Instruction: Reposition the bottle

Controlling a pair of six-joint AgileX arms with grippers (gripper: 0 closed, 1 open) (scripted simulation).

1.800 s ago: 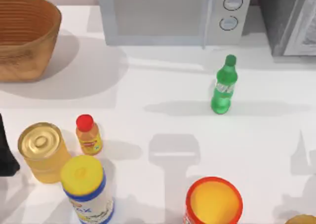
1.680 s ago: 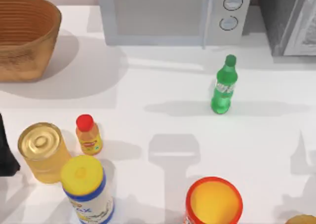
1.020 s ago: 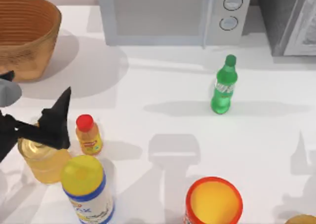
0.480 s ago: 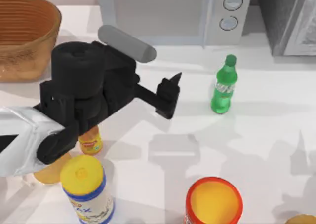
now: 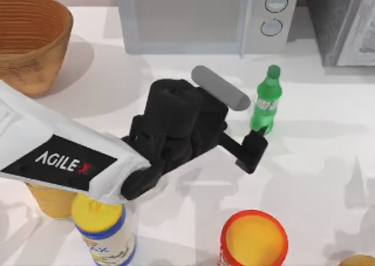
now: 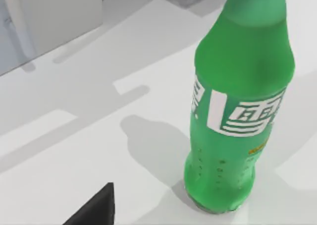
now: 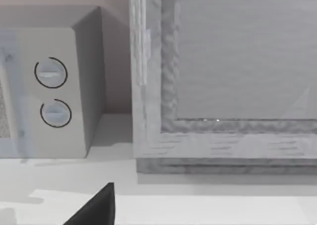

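Note:
The bottle point(image 5: 266, 105) is slim green plastic with a green cap and a pale label band. It stands upright right of the table's centre, in front of the microwave's dial end. My left gripper point(image 5: 255, 150) has reached across the table and sits open just in front of the bottle's base, not around it. In the left wrist view the bottle point(image 6: 237, 111) looms close, with one dark fingertip point(image 6: 96, 210) beside it and table showing between them. My right arm is parked off to the right, its wrist view facing the back appliances.
A microwave point(image 5: 199, 17) and a grey cabinet point(image 5: 345, 23) line the back edge. A wicker basket point(image 5: 29, 40) stands at back left. Along the front edge are a yellow-lidded canister point(image 5: 102, 219), a yellow can point(image 5: 50, 198) and an orange-rimmed tub point(image 5: 253, 239).
My left arm has swung in from the left edge, across the table to the right, and its gripper has come up to the bottle's base. The bottle has not moved.

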